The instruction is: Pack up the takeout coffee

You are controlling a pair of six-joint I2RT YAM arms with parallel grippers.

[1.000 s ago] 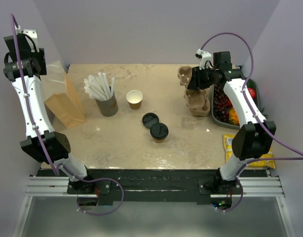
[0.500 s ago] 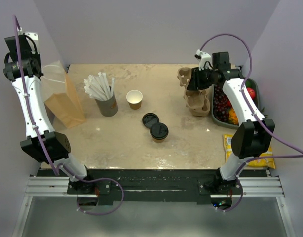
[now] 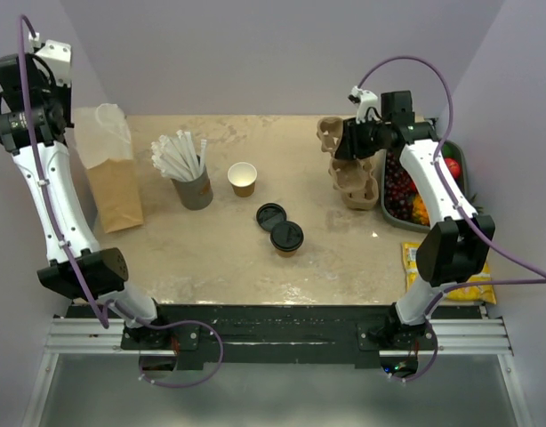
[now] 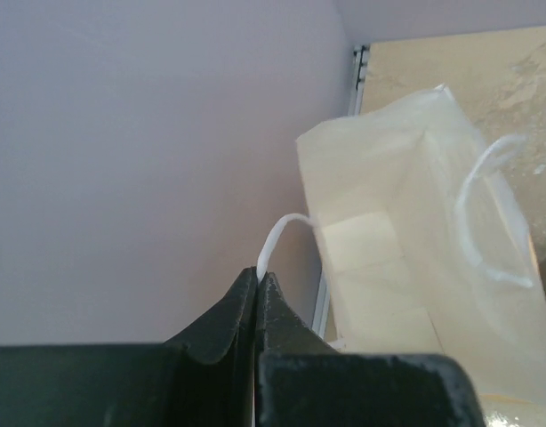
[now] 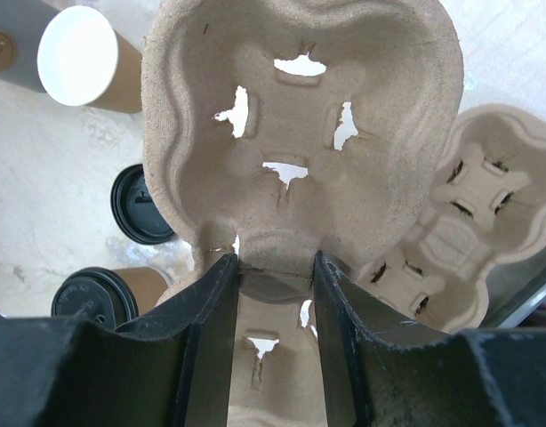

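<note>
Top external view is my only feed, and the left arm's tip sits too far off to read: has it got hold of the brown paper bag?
Observer: Yes. The left fingers are shut on one thin white cord handle of the tall brown paper bag.
Operator: The other handle?
Observer: The second white cord handle loops free on the bag's far side, untouched.
Operator: And the right arm?
Observer: The right fingers pinch the middle bridge of a beige moulded-pulp cup carrier.
</note>
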